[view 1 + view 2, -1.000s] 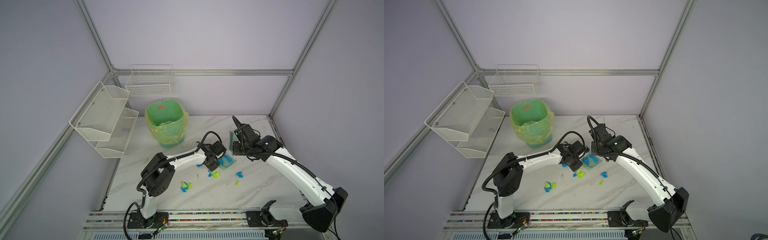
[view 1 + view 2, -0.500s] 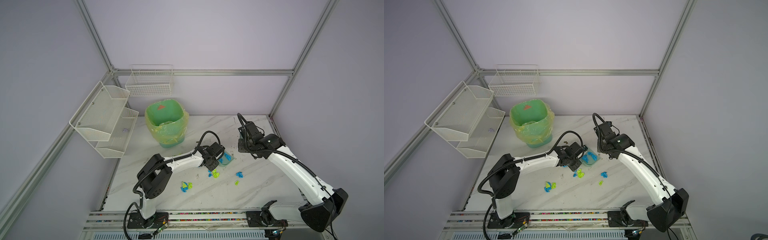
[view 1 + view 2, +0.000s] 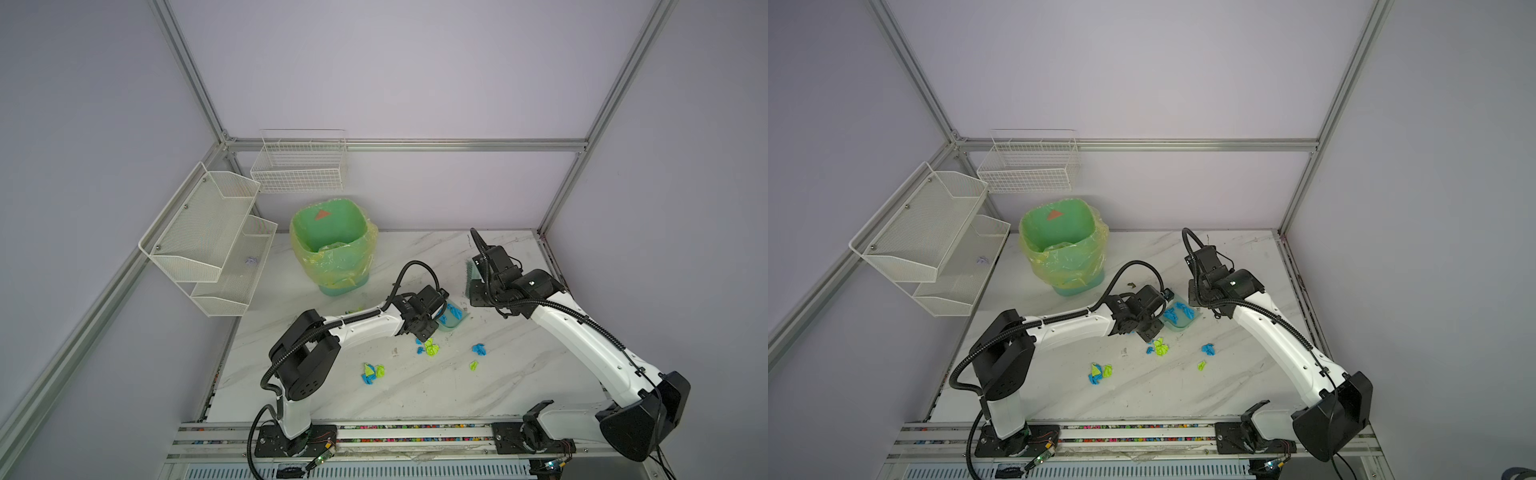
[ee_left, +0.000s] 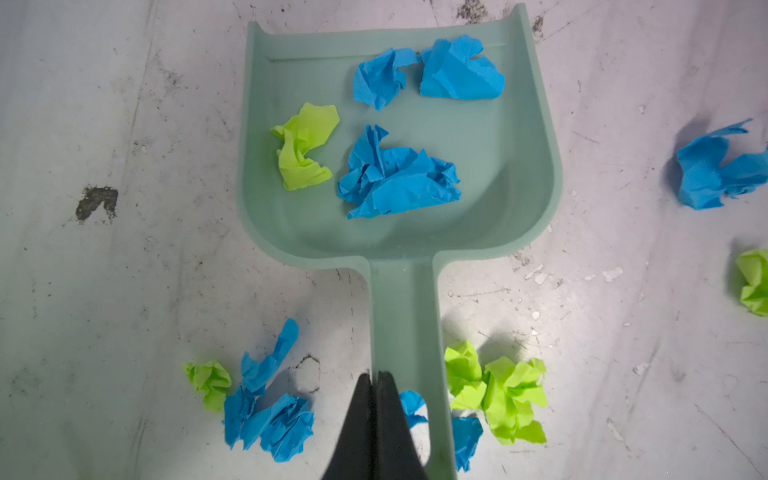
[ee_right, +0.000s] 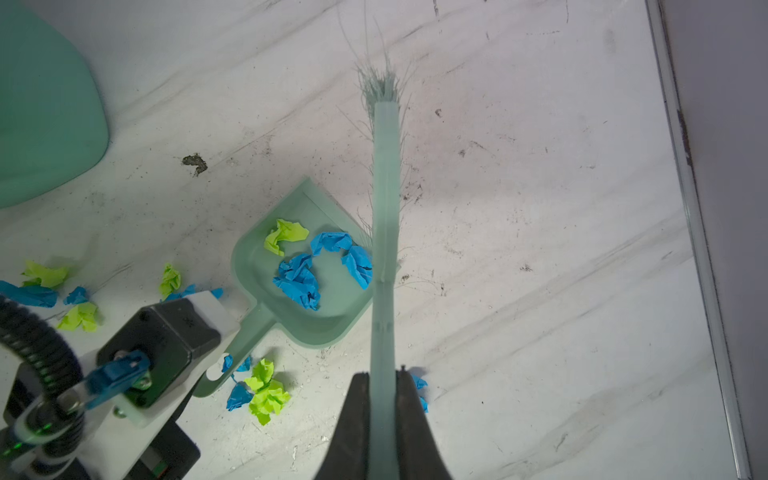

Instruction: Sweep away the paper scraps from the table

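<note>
My left gripper (image 4: 376, 379) is shut on the handle of a sage-green dustpan (image 4: 498, 137), which lies flat on the table (image 3: 415, 395). Several blue and yellow-green paper scraps (image 4: 399, 183) lie inside the pan. More paper scraps (image 3: 430, 347) lie on the table around the handle and nearer the front (image 3: 1100, 372). My right gripper (image 5: 382, 376) is shut on the handle of a green brush (image 5: 385, 187), which is held above the table just past the pan's open side. In both top views the dustpan (image 3: 452, 319) (image 3: 1180, 318) sits between the two grippers.
A green bin with a yellow liner (image 3: 332, 245) stands at the back left. White mesh shelves (image 3: 208, 232) and a wire basket (image 3: 299, 166) hang on the walls. An aluminium rail (image 5: 685, 208) edges the table on the right. A dark stain (image 4: 97, 201) marks the top.
My right gripper has drawn the brush away from the dustpan's mouth, toward the back right. The left arm's elbow has shifted while the dustpan stayed about where it was.
</note>
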`<state>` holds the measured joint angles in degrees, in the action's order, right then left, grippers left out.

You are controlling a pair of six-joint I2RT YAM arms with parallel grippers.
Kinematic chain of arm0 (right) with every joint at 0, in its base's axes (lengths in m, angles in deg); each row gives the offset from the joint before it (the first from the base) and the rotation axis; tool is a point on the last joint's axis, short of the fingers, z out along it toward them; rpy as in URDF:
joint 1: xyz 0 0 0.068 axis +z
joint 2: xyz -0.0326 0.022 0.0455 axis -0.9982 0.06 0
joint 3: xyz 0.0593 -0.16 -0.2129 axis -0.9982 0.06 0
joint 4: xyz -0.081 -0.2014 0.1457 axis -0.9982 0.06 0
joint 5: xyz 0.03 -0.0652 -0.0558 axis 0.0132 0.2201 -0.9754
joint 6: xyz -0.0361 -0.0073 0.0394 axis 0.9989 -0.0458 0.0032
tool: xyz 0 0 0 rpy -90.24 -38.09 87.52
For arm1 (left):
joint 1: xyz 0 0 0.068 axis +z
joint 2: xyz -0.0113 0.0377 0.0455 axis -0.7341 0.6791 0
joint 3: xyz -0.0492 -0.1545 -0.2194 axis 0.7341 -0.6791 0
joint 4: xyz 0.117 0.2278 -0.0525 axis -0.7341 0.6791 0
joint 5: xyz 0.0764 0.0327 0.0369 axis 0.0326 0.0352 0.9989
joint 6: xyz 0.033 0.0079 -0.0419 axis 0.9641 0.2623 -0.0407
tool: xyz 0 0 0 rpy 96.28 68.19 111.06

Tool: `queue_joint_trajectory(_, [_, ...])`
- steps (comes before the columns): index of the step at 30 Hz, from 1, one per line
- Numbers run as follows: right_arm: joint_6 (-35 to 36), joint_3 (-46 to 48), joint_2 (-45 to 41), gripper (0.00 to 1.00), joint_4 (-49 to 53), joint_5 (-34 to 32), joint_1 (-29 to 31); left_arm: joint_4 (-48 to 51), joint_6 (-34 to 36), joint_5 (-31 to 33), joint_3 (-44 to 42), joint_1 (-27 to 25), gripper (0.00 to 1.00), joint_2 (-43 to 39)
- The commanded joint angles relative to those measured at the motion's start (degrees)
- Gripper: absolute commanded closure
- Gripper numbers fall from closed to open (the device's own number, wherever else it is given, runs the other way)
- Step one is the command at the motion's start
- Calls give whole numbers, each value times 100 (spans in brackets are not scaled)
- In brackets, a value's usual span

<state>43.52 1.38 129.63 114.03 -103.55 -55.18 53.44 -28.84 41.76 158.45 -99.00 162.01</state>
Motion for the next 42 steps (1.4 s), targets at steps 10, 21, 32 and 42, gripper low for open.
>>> queue_joint_trajectory(10, [31, -52, 180, 100, -92, -321, -26, -728, -204, 103, -503, 18, 100, -582])
queue_joint_trajectory(21, [106, -195, 444, 100, -161, -334, -44, -1013, -248, 169, -818, 18, 100, -809])
queue_joint_trajectory(32, [104, -116, 362, 100, -268, -228, -43, -897, -423, 38, -701, 20, 100, -480])
queue_joint_trajectory(42, [66, -356, -5, 100, -215, -356, -243, -1150, -420, 291, -850, 39, 100, -1012])
